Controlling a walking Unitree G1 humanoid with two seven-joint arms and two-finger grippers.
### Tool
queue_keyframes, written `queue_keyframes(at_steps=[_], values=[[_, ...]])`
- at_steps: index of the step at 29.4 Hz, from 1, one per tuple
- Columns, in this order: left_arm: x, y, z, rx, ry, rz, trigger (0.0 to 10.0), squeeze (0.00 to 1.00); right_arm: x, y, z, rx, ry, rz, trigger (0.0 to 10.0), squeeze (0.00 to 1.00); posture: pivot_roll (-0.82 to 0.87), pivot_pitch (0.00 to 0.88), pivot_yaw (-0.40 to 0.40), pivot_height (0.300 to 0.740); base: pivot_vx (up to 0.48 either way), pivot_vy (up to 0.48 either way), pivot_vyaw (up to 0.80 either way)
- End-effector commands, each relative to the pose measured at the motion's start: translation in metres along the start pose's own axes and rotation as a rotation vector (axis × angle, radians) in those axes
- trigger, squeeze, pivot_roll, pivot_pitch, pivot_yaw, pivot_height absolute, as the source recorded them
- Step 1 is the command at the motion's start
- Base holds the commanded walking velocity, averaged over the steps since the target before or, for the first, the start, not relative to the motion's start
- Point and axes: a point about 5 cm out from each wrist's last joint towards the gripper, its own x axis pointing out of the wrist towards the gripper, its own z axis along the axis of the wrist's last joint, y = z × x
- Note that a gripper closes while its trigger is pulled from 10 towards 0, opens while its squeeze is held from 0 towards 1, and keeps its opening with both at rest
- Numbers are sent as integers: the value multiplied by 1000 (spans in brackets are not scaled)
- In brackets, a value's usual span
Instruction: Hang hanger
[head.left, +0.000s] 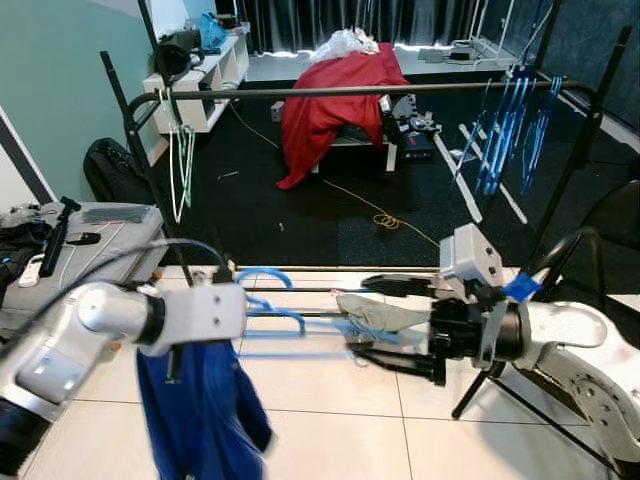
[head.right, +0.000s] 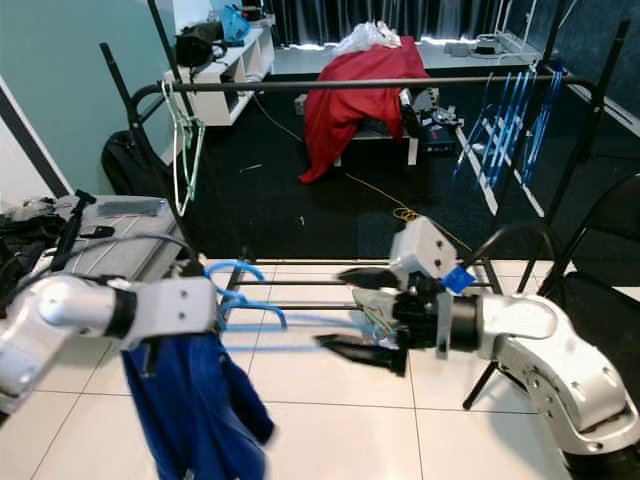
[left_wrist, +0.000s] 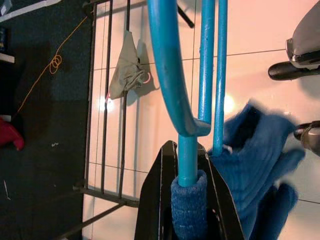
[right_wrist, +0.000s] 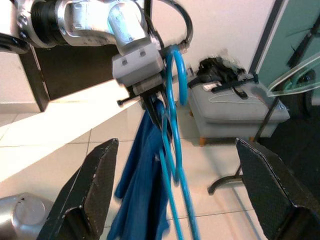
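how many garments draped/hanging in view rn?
3: a dark blue garment on the light blue plastic hanger clamped in the left tool; a small grey-green cloth on the low rack rails; a red cloth draped over furniture behind. Others may be hidden.

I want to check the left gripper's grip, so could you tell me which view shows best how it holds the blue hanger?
The left wrist view: the left gripper is shut on the blue hanger, its fingers clamping the cloth-wrapped end. The eye views show the hanger from the side, blurred, with blue cloth hanging below. The right wrist view shows it head-on, grip partly hidden.
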Motion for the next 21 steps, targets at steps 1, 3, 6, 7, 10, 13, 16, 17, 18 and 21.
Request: queue_keyframes(at_steps=[1, 3, 6, 7, 10, 13, 16, 17, 18, 21], values=[[2, 5, 14, 58, -35, -7, 10000, 0, 4, -3, -8, -7, 42, -12, 10000, 0, -63, 0, 48, 731, 0, 0, 0], [5, 4, 20, 72, -55, -15, 10000, 0, 6, -5, -16, -9, 85, -25, 10000, 0, -60, 0, 47, 731, 0, 0, 0], [11, 3, 27, 92, -74, -38, 10000, 0, 11, -5, -29, -1, 149, -24, 10000, 0, -56, 0, 45, 731, 0, 0, 0], [14, 3, 29, 102, -79, -47, 10000, 0, 14, -4, -35, 4, 181, -20, 10000, 0, -56, 0, 44, 731, 0, 0, 0], [15, 2, 31, 109, -80, -53, 10000, 0, 16, -3, -39, 7, 202, -15, 10000, 0, -56, 0, 44, 731, 0, 0, 0], [17, 2, 33, 116, -86, -57, 10000, 0, 17, -2, -43, 6, 221, -12, 10000, 0, -56, 0, 44, 731, 0, 0, 0], [19, 2, 37, 131, -101, -60, 10000, 0, 20, -3, -46, 13, 231, -29, 10000, 0, -56, 0, 43, 731, 0, 0, 0], [19, 2, 37, 131, -101, -60, 10000, 0, 20, -3, -46, 13, 231, -29, 10000, 0, -56, 0, 43, 731, 0, 0, 0], [19, 2, 37, 131, -101, -60, 10000, 0, 20, -3, -46, 13, 231, -29, 10000, 0, -56, 0, 43, 731, 0, 0, 0], [22, 1, 42, 150, -116, -69, 10000, 0, 23, -3, -47, 28, 223, -34, 588, 0, -53, 0, 46, 731, 0, 0, 0]])
